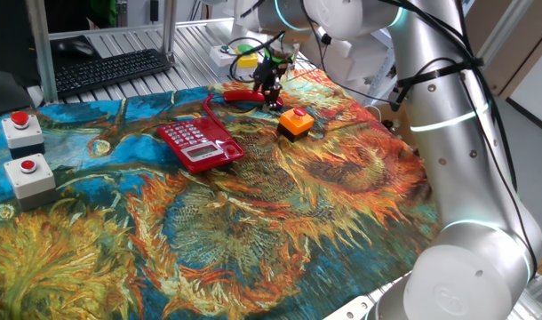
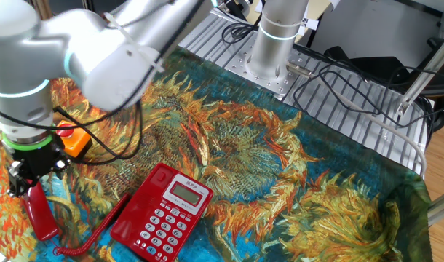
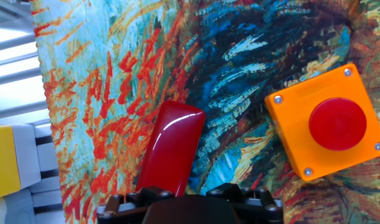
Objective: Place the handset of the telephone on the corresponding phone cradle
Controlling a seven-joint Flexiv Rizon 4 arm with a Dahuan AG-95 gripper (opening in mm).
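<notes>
The red handset (image 1: pixel 242 95) lies at the far edge of the painted cloth, with its thin red cord (image 1: pixel 209 112) running to the red telephone (image 1: pixel 198 144). My gripper (image 1: pixel 271 96) stands over the handset's right end, jaws wide open. In the other fixed view the gripper (image 2: pixel 24 191) is at the upper end of the handset (image 2: pixel 40 212), left of the telephone (image 2: pixel 164 215). In the hand view the glossy handset (image 3: pixel 171 146) runs from mid-frame down under the gripper (image 3: pixel 177 194). The fingertips themselves are hidden.
An orange box with a red button (image 1: pixel 296 123) sits just right of the handset and shows in the hand view (image 3: pixel 327 121). Two grey boxes with red buttons (image 1: pixel 22 130) (image 1: pixel 29 173) stand at the left. A keyboard (image 1: pixel 111 69) lies behind the cloth.
</notes>
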